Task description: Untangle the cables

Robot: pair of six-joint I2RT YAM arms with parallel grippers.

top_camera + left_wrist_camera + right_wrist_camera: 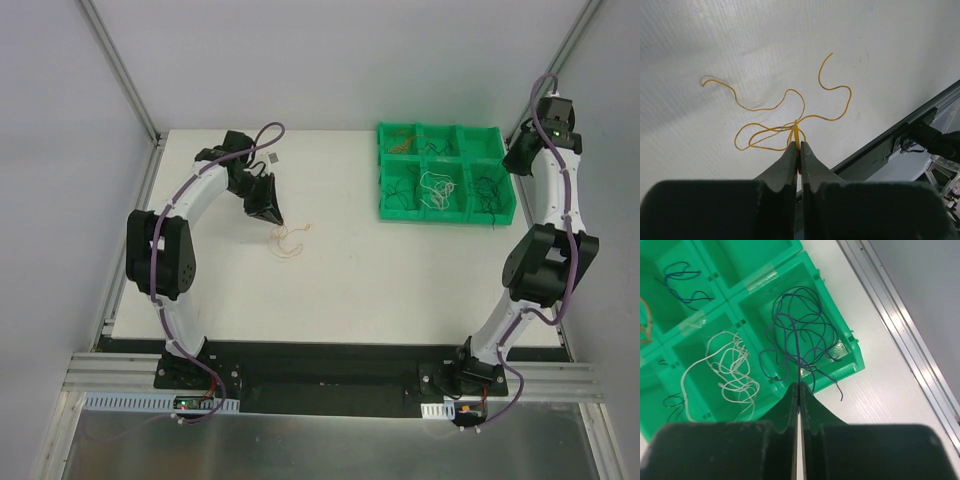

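Observation:
A loose curly orange cable (pixel 290 240) lies on the white table left of centre. My left gripper (pixel 277 218) points down at it and is shut on a loop of it (pixel 790 107), with the fingertips (pixel 792 150) pinching the strand well above the table. My right gripper (pixel 517 160) is at the far right over the green bin's (pixel 445 212) right end. It is shut (pixel 799 386) on a blue-purple cable (pixel 800 330) whose curls hang into the bin's corner compartment, with one end trailing over the rim.
The green bin (pixel 852 365) has several compartments holding sorted wires: white (pixel 722 372), dark blue (pixel 682 275), orange (pixel 645 320). A small grey item (pixel 272 158) is part of the left arm's wrist. The aluminium frame rail (pixel 900 335) runs along the table's right edge.

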